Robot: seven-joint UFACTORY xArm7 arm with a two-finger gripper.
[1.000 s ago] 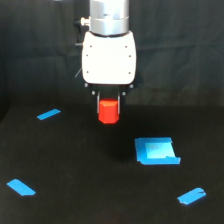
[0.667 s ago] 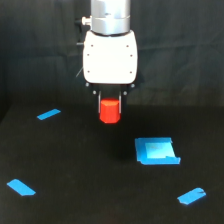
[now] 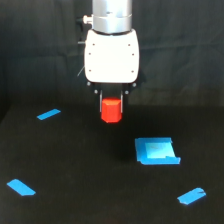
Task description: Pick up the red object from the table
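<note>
gripper (image 3: 111, 107) has its fingers clamped on the red block (image 3: 111, 110), held off the black table (image 3: 75, 165), blue square (image 3: 156, 150) sits near-right.

Hidden and unclear parts of the scene

The arm (image 3: 112, 15) is cut off by the top edge, so only its lowest silver section and the white housing show. The claw (image 3: 111, 102) is partly in shadow under that housing; its fingers show on both sides of the red object (image 3: 111, 110), pressed against it. The top of the red object sits just below the housing's underside. The far edge of the black worktop (image 3: 60, 165) melts into the dark backdrop, with no clear boundary.
</note>
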